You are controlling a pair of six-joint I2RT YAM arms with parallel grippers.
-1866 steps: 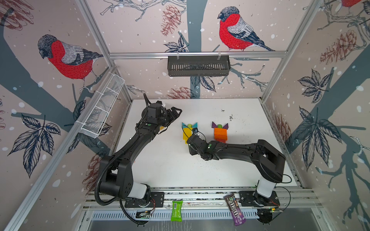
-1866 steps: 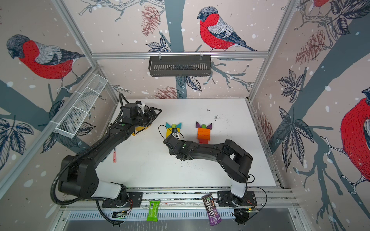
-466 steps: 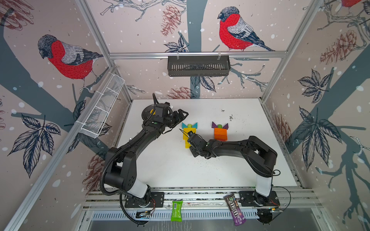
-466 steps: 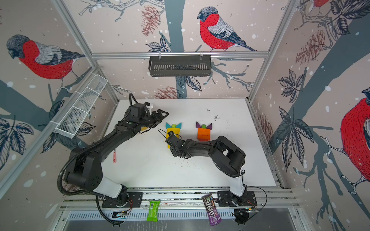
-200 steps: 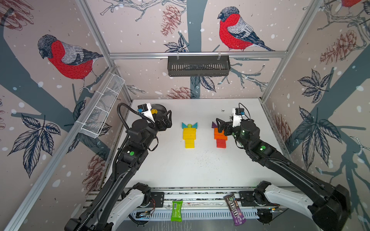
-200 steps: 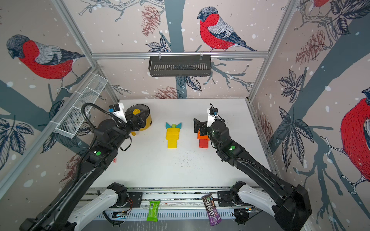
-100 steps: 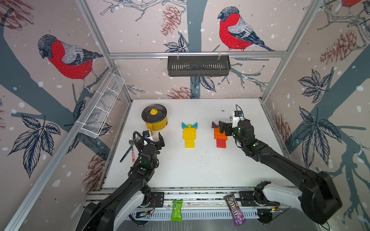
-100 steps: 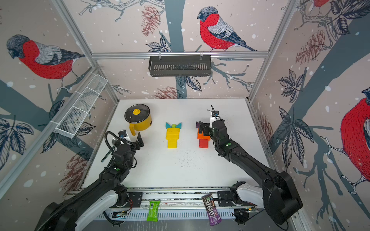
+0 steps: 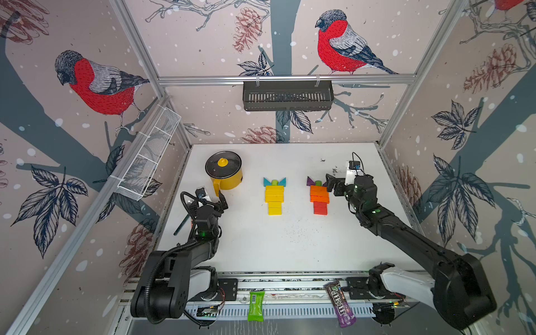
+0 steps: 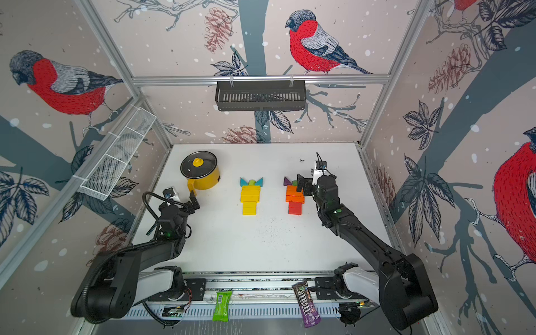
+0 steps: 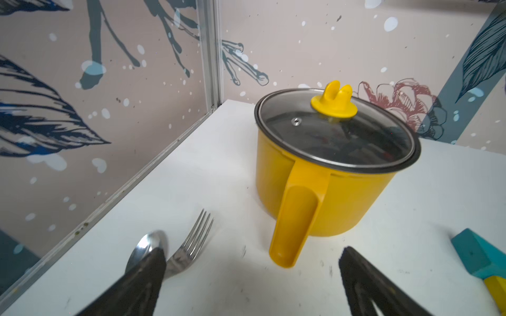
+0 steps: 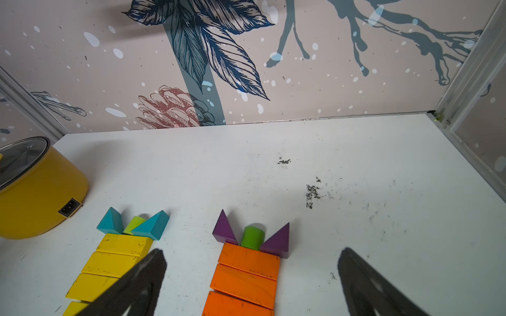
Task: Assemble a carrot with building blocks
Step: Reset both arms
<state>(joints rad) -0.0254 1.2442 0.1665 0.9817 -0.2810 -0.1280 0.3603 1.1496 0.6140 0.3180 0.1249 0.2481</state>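
**Both grippers wide and empty; two block carrots flat at mid-table**

On the near rail lie a green snack wrapper (image 9: 255, 301) and, to its right, a dark purple candy packet (image 9: 339, 303).

At the near left of the white table (image 9: 261, 243), the left gripper (image 11: 253, 254) has its jaws spread wide and holds nothing. A steel fork (image 11: 191, 246) and a steel spoon (image 11: 149, 246) lie on the table beside its left finger, close to the left wall.

At mid-table the building blocks form two flat figures, side by side and apart, each narrowing toward the near edge.
- Left figure: yellow rectangular bars (image 9: 274, 197), with two teal triangles (image 9: 268, 182) flanking a lime-green piece (image 9: 274, 182) at the far end.
- Right figure: red bars (image 9: 320, 208) nearest, orange bars (image 9: 319, 193) beyond, then two purple triangles (image 12: 276, 240) flanking a green cylinder (image 12: 252, 237).

The right gripper (image 9: 333, 185) hovers at the right of this figure's far end with its jaws spread wide and empty. It does not touch the blocks.

At the far left, a yellow pot with a dark glass lid (image 9: 224, 177) stands upright, its handle pointing toward the near edge. A white wire-mesh basket (image 9: 148, 156) hangs on the left wall and a black slotted basket (image 9: 287, 95) on the far wall.
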